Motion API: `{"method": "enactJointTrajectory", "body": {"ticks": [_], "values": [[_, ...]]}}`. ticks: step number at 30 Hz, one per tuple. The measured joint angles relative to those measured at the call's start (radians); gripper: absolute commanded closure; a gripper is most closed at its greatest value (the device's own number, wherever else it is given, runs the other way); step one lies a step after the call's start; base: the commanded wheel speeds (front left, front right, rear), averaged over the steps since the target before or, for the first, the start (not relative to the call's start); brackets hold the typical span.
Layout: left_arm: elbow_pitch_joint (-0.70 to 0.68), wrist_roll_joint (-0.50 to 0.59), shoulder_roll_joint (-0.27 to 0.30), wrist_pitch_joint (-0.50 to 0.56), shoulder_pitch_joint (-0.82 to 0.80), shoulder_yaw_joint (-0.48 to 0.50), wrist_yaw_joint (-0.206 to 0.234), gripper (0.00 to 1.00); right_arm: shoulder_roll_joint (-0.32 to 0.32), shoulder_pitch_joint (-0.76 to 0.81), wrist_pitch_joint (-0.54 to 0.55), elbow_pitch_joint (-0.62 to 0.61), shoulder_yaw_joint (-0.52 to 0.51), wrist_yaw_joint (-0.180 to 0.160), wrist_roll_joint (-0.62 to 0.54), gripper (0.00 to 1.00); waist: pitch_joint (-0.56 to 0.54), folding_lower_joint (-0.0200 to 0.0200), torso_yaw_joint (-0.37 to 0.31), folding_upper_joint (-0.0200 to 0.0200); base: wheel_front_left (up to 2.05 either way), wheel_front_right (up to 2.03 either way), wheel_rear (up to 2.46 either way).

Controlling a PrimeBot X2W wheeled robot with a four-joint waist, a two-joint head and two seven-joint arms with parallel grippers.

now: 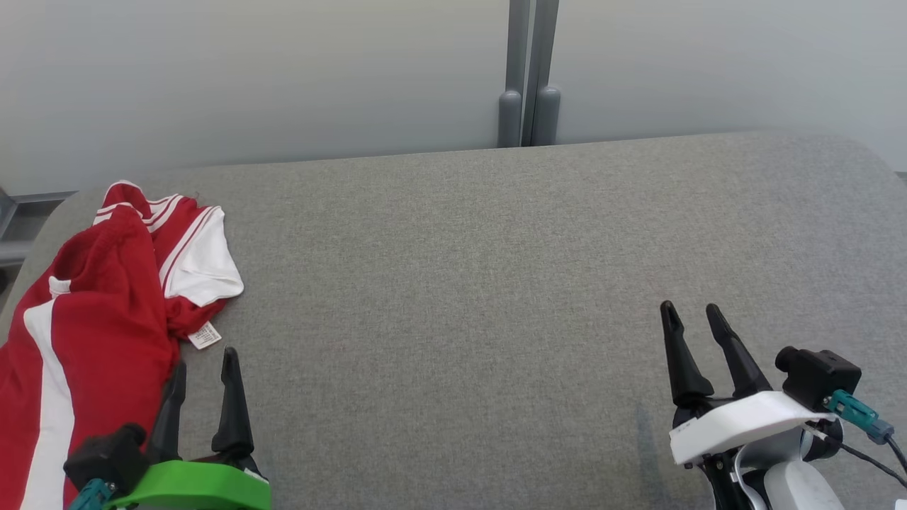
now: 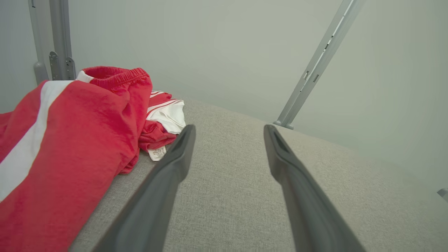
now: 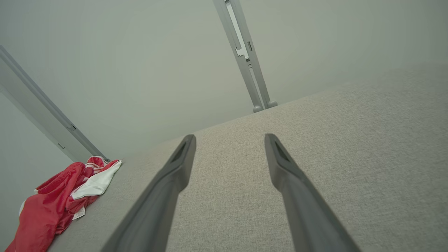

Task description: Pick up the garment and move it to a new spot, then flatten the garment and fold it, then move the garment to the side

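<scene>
While the red-and-white garment lies crumpled at about nine o'clock on the grey padded surface in the head view, with its near end trailing toward seven o'clock, neither gripper has hold of it. The left gripper sits at seven o'clock, released and empty with its jaws spread. The finger nearer the cloth is just beside the red edge; I cannot tell whether it touches. The right gripper waits at five o'clock, equally slack and empty, well apart from the garment with bare surface between them.

The step in hand looks like the first pick-up. To do it well, I judge the left gripper should shift toward nine o'clock and come down over a thick ridge of red cloth. That is a better target than the thin white panel or the small label at the heap's four o'clock edge. The gathered waistband, at eleven o'clock in the left wrist view, looks like a firmer hold. The fabric seems thin and smooth, so a shallow pinch may slip. The trailing end should probably be lifted clear before it is carried toward the open middle, at about one o'clock from the gripper.

Nothing here serves as a container; the garment rests directly on the padded surface.
</scene>
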Motion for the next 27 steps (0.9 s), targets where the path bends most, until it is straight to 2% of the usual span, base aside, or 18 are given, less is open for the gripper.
{"method": "enactJointTrajectory", "body": {"ticks": [17,27], "values": [[0.005,0.149,0.007,-0.037,0.030,0.013,-0.017,0.00,-0.001,0.000,-0.047,0.012,0.028,0.000,-0.177,0.00,0.000,0.0000,0.002,0.0001,0.00,0.00,0.00],[0.012,0.188,-0.002,-0.054,0.043,0.037,-0.025,0.00,-0.002,0.000,-0.067,0.021,0.038,0.000,-0.261,0.00,-0.004,0.0000,0.003,0.0001,0.00,0.00,0.00]]}}
